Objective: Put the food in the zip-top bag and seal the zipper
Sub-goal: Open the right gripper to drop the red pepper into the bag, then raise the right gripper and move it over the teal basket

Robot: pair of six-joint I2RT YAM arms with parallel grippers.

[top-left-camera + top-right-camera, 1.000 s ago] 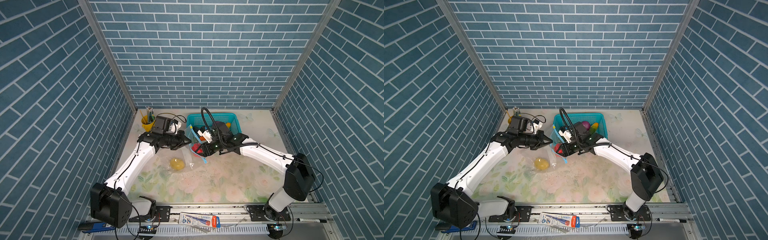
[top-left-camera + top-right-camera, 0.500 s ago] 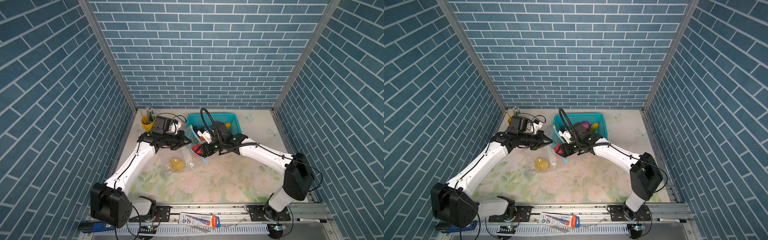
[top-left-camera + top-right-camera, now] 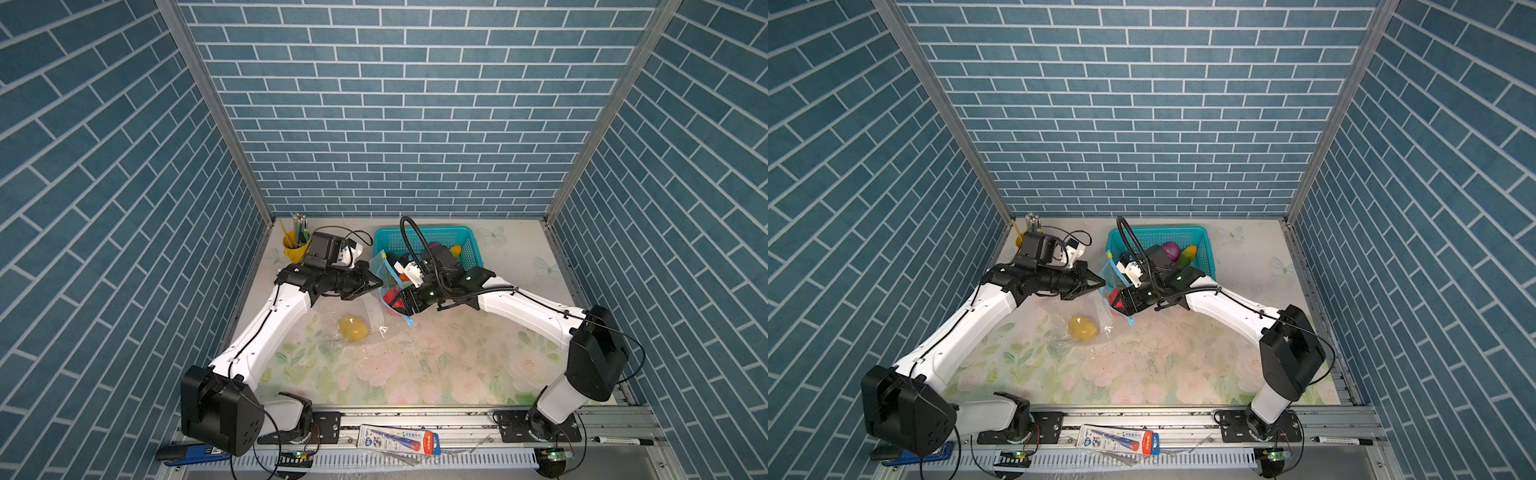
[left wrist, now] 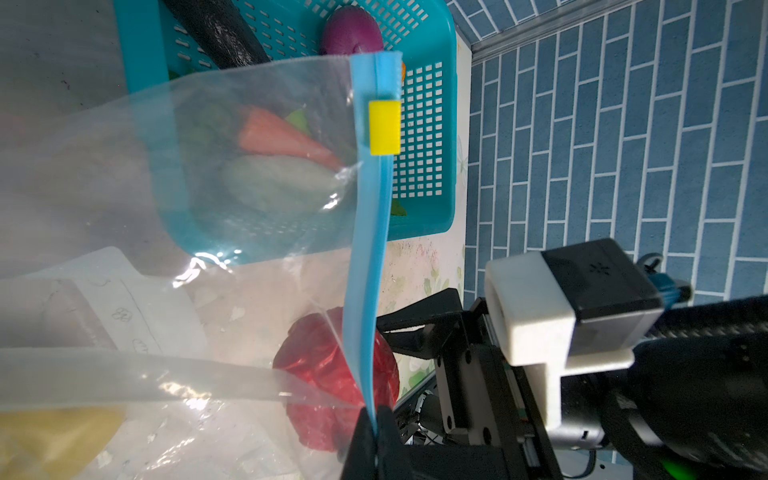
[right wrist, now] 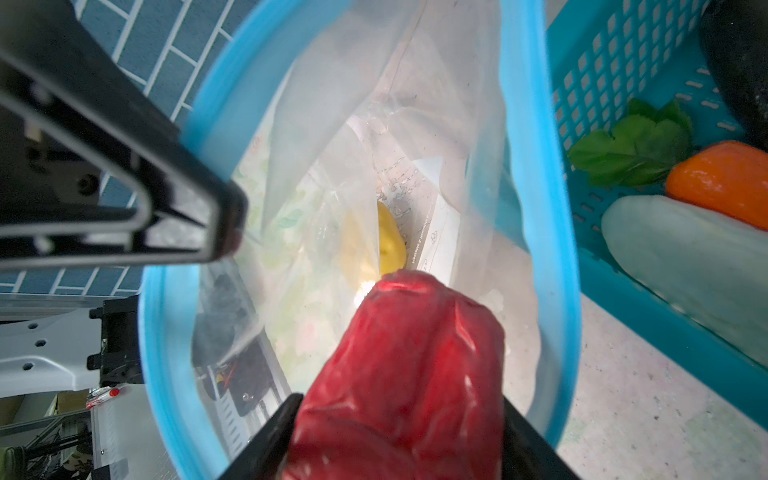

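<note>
at the left tool (image 4: 375, 417): fingers pressed together, pinching the light-blue zipper (image 4: 369, 249) of the zip-top bag (image 4: 249, 187) and holding that edge of the mouth up off the surface (image 3: 415, 365). further along the same strip, near the bag's corner, a yellow slider tab (image 4: 384, 128). in both top views, left tool (image 3: 376, 284) just left of the mouth, right tool (image 3: 392, 300) facing it from the opposite side, tips close together.

from the right wrist camera, a look straight into the open mouth, ringed by the blue strip. at the right tool (image 5: 401, 401): a red pepper (image 5: 407, 353) between the two fingers, its front end past the strip and inside the bag. pepper's sides against both fingers, yet hard to tell whether squeezed or merely flanked. deeper in the bag, down on the surface, a yellow potato (image 3: 354, 328), apart from the pepper.

just behind the bag, a teal basket (image 3: 419, 230) with the rest of the food: purple onion (image 3: 1171, 250) and corn (image 3: 1187, 255) toward its far side, dark eggplant (image 4: 220, 29), orange carrot (image 5: 723, 178), white radish (image 5: 685, 266) and a green leafy piece (image 5: 636, 145). carrot and radish side by side, touching, leaf beside the carrot. in the far left corner of the surface, a yellow cup of pencils (image 3: 296, 247).
</note>
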